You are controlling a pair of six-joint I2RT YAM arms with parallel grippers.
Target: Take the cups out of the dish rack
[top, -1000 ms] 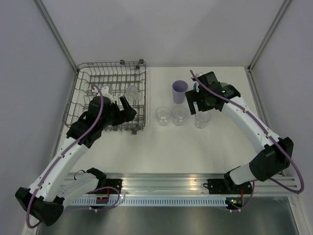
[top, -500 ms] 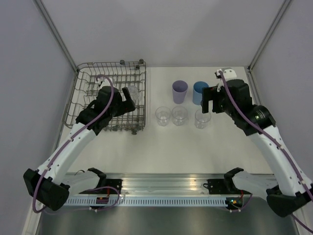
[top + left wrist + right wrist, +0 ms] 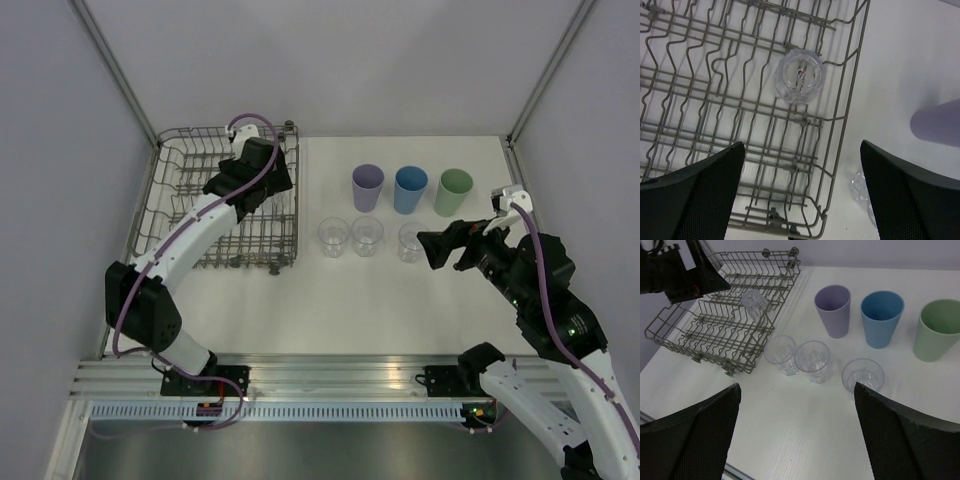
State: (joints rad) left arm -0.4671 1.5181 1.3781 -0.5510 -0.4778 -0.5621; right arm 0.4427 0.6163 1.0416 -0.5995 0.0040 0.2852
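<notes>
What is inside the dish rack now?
One clear cup, among the prongs near the right wall of the dish rack. No other cup shows; the left arm hides part of it.

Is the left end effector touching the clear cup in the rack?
Apart. Left wrist view: the left end effector hangs open, rack wire showing between its fingers and the cup.

A white table [image 3: 330,310] sits enclosed by plain pale-grey walls [image 3: 330,60] with slanting metal corner posts [image 3: 113,72].
</notes>
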